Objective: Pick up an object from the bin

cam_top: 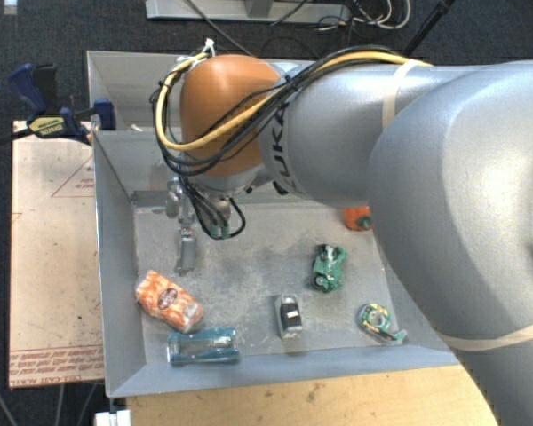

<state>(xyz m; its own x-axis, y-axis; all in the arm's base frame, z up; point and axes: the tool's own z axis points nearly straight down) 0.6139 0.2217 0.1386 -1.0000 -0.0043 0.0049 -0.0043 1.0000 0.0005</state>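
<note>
one orange packet [168, 301], scuffed grey bin floor [253, 269], dark carpet [62, 20] beyond

The arm [444, 193] is thick, rounded and silver-grey, with dark KUKA lettering [280, 153] near the wrist. An orange domed cover [222, 114] caps it, looped by yellow and black cables [171, 122]. The hand [186, 260] is slim grey metal.

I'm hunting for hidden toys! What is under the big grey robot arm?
A small orange thing peeks out from under the arm, on the floor of the bin. Part of it is covered, and so is the bin's right side, so anything else there cannot be seen.
</note>
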